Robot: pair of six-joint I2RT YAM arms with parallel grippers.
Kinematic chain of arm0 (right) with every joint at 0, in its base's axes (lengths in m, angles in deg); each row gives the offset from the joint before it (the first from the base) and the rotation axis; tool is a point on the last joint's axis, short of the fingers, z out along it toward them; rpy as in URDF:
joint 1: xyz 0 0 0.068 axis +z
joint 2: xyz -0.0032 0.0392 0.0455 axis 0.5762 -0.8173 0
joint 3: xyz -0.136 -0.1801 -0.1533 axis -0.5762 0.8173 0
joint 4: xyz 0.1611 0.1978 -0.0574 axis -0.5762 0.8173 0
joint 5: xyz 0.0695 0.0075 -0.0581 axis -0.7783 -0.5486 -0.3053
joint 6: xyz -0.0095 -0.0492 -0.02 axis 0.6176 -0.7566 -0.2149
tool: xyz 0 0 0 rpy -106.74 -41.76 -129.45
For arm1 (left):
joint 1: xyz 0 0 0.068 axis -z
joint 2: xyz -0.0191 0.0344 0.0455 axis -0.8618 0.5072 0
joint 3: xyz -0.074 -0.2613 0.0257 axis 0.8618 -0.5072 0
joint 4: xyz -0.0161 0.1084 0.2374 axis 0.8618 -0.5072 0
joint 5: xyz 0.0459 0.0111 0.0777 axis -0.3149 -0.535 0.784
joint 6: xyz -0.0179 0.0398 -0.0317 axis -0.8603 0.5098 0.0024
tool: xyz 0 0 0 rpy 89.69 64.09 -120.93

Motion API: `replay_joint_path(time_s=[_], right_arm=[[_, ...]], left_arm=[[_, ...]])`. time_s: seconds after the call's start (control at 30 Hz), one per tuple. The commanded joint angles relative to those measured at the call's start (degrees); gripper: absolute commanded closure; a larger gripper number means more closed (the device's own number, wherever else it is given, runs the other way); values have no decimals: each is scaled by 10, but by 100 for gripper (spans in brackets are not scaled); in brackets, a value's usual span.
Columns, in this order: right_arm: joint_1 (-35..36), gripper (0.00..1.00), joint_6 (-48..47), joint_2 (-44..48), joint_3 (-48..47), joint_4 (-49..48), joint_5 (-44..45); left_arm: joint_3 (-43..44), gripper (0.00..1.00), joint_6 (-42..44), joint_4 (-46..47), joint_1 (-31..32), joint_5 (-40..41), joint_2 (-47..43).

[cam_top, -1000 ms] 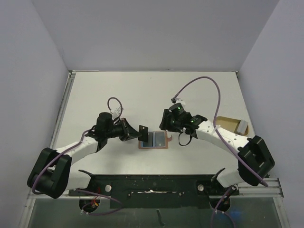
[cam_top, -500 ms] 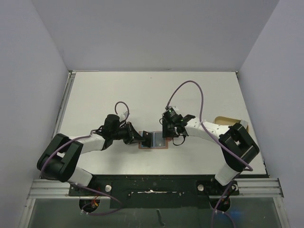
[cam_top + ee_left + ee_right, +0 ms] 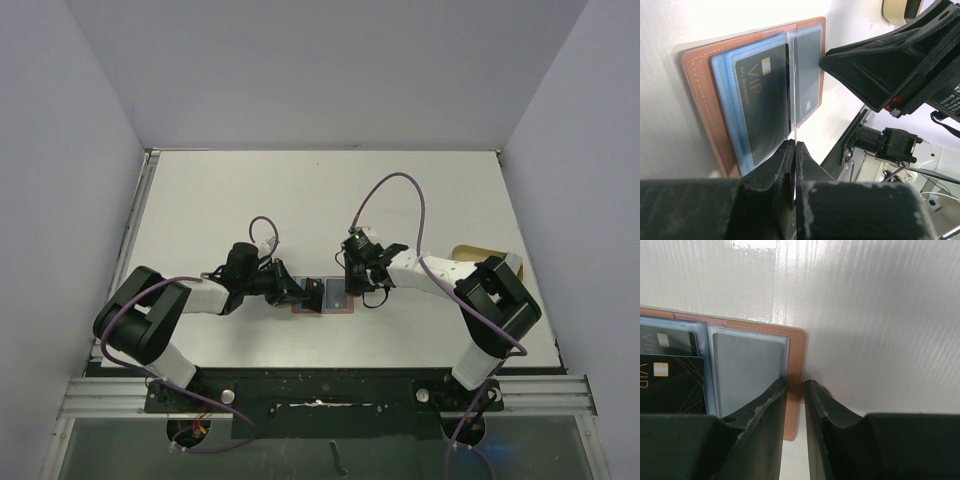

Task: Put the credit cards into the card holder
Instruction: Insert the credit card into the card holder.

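Note:
The card holder lies open on the table, brown leather with blue-tinted sleeves. A dark "VIP" credit card sits in its one half and a grey card in the other. My left gripper is shut on another card, seen edge-on as a thin pale line standing over the fold. My right gripper is nearly closed, with its tips down over the wallet's right leather edge, beside the grey card.
A tan oval tray lies at the right, behind my right forearm. The two grippers face each other closely across the wallet. The black rail and arm bases run along the near edge.
My left gripper has carried its card right and down to the wallet's fold. My right gripper has dropped to the wallet's right edge. The wallet has stayed put.

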Motion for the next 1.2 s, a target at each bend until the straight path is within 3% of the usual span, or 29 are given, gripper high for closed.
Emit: replay_joint_path(time_s=[0.0,1.17], right_arm=[[4,78,0,4,10,-17,17],[10,80,28,34,49,-34,16]], left_arm=[[20,100,-6,70,7,-19,16],[32,100,-50,109,44,56,81]])
